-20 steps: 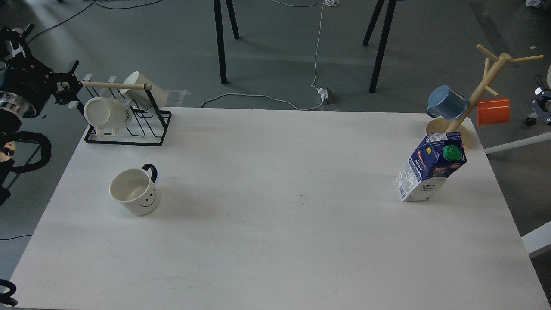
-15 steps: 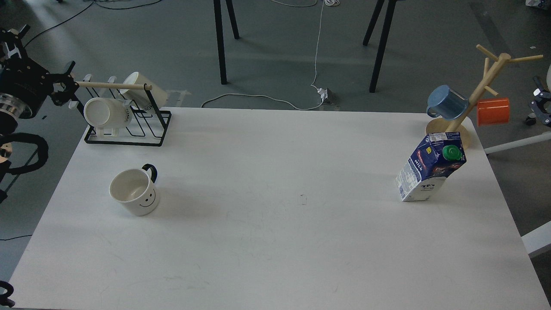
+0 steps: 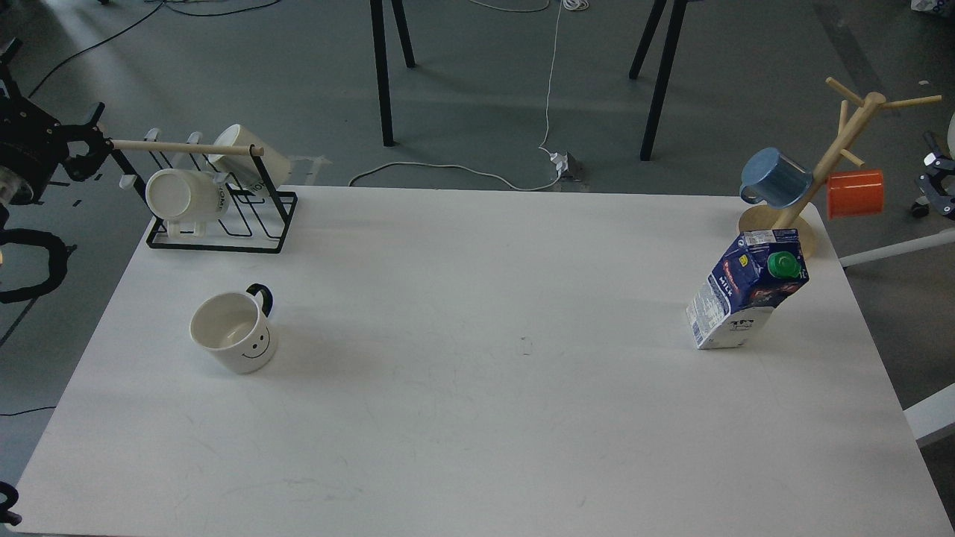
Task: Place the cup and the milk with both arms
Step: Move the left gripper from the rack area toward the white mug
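Observation:
The cup [image 3: 233, 332], a white mug with a black handle and a smiley face, stands upright on the left part of the white table [image 3: 477, 388]. The milk [image 3: 746, 298], a dark blue and white carton with a green cap, stands upright at the right side. My left gripper [image 3: 80, 140] is off the table at the far left, well behind the cup, open and empty, by the end of the rack's wooden rod. Only a small dark part of my right gripper [image 3: 937, 183] shows at the right edge, beyond the table.
A black wire rack [image 3: 224, 216] with a wooden rod holds two plain white mugs at the back left corner. A wooden mug tree [image 3: 828, 160] with a blue mug [image 3: 776, 177] and an orange mug [image 3: 855, 192] stands at the back right, just behind the milk.

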Robot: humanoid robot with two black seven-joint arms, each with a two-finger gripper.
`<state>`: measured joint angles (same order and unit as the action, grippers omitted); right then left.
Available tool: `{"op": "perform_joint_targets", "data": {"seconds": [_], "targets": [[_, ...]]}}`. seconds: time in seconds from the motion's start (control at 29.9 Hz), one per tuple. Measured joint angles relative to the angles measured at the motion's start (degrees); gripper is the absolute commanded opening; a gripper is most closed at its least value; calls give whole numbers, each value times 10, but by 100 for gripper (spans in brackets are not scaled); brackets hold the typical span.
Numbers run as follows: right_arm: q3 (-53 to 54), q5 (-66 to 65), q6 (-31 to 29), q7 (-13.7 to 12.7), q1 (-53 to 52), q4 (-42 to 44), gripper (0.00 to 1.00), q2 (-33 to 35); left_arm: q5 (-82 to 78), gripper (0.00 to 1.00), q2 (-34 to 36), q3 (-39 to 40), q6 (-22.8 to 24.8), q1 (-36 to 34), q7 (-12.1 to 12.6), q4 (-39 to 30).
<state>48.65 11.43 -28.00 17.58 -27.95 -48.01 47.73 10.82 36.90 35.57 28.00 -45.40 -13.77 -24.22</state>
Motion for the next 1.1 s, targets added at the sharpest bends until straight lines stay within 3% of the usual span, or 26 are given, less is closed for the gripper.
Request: {"op": "perform_joint_targets", "data": {"seconds": [0.07,0.23,0.3,0.57,0.7,0.9,1.1], "targets": [[0,0,0,0,0,0,99,0,0,100,2,0,0,-1,-19,2],[-2,0,0,0,0,0,99,0,1,100,6,-1,0,-1,-94,2],[-3,0,0,0,0,-1,99,0,2,100,7,0,0,-1,-108,2],[-7,-1,0,0,0,-1,99,-1,-17,100,9,-9,0,2,-95,5],[-7,-1,0,0,1,0,99,0,-102,100,50,-11,0,-8,-96,40],[-7,-1,0,0,6,0,99,0,-329,100,108,-11,0,-24,-136,51],[-7,-1,0,0,8,0,99,0,-559,100,130,-11,0,-24,-142,8]]}}
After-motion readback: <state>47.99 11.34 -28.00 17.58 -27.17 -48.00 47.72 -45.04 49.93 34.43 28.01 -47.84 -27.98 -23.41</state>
